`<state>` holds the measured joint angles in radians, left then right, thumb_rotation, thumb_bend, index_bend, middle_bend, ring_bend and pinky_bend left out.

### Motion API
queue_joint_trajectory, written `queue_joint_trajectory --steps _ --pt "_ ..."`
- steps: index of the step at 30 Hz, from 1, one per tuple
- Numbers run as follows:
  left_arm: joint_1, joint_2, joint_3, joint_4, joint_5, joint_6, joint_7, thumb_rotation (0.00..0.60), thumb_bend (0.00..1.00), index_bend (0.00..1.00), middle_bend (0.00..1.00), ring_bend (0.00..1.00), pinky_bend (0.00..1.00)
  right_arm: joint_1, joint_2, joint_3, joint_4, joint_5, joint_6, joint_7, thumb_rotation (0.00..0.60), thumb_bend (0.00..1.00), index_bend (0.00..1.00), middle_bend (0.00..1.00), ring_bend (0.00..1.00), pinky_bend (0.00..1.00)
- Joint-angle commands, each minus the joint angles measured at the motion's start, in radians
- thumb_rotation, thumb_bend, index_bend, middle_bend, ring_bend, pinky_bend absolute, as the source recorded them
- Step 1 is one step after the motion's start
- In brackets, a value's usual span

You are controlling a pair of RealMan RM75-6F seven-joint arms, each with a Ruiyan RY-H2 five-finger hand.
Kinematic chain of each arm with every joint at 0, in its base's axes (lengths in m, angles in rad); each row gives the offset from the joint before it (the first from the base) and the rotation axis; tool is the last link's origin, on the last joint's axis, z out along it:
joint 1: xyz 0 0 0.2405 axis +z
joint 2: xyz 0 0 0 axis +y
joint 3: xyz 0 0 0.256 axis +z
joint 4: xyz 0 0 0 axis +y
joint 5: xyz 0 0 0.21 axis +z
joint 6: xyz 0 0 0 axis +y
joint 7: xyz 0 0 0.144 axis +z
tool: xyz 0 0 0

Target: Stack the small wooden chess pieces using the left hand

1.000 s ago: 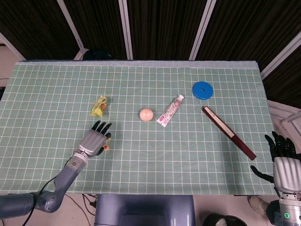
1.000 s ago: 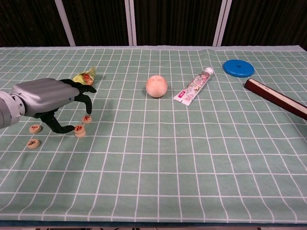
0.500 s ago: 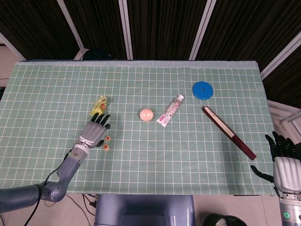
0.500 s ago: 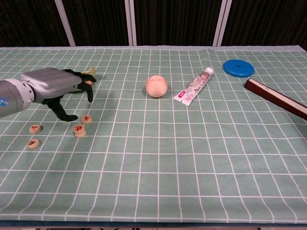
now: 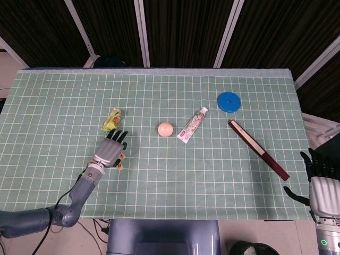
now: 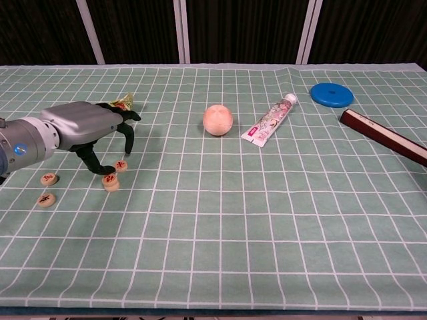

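Left hand (image 6: 87, 127) open, empty, fingers spread and hooked down over the two-piece stack (image 6: 111, 181) and single piece (image 6: 121, 165), two more pieces (image 6: 48, 189) near: clumsy descent likely to topple stack; right hand (image 5: 323, 183) open, idle.

The left robot hand (image 6: 83, 127) is coming back down toward the chess pieces after lifting away from them half a second ago. Its fingers (image 6: 127, 137) are now curling over the single piece (image 6: 120, 165) and the two-piece stack (image 6: 111, 181), with the thumb tip reaching down just beside the stack. In the head view the left robot hand (image 5: 110, 151) is sitting slightly further right.
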<state>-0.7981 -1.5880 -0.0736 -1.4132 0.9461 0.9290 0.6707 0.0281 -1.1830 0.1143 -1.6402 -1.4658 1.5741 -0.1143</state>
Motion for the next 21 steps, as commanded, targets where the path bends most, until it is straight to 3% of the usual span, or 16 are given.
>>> queue_joint_trajectory --steps 1,21 --pt "-0.001 -0.003 0.001 0.004 -0.007 0.001 0.006 0.600 0.28 0.41 0.01 0.00 0.00 0.000 0.000 0.000 0.000 0.000 -0.001 0.001 0.600 0.23 0.12 0.01 0.00 0.00" --pt "-0.017 -0.027 0.006 0.022 -0.046 0.002 0.048 0.600 0.29 0.44 0.02 0.00 0.00 0.001 -0.001 0.000 0.000 0.001 -0.003 0.003 0.600 0.23 0.12 0.01 0.00 0.00"
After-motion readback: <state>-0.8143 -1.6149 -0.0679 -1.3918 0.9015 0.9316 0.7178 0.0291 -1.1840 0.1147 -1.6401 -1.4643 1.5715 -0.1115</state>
